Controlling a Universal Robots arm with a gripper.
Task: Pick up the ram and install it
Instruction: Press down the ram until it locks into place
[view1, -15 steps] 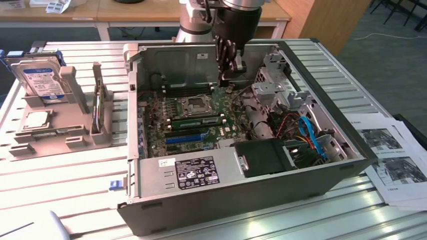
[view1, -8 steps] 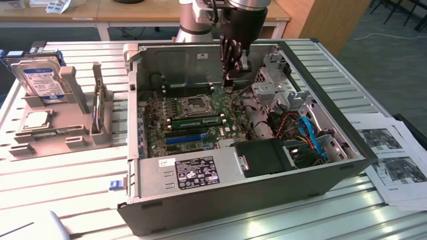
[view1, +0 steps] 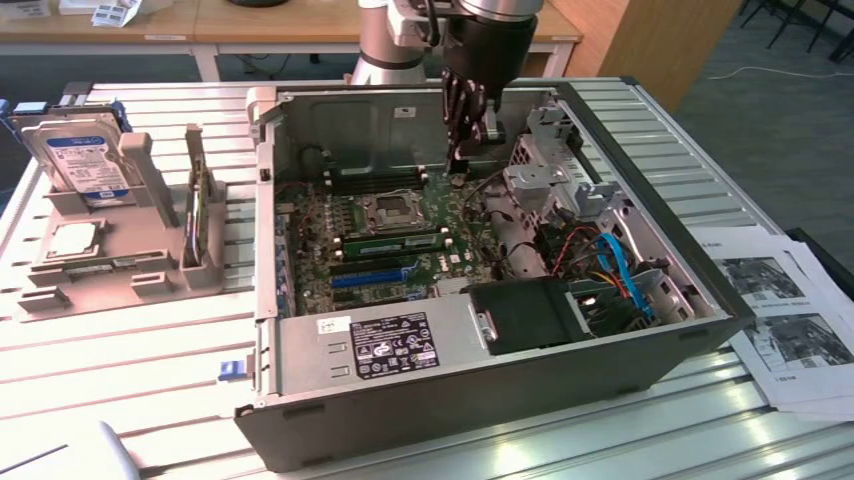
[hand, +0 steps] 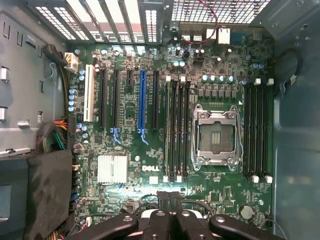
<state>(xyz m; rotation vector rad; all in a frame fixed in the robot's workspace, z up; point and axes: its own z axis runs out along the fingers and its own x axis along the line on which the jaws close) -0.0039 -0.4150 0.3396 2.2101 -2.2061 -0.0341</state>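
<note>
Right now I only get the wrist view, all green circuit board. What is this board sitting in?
Observer: An open computer case lying on its side on a slatted table.
Visitor: Anything next to it?
Observer: A grey holder at the exterior view's left, with a blue-labelled hard drive standing in it.
Visitor: And the other side?
Observer: Printed sheets lie on the table at the exterior view's right.
</note>
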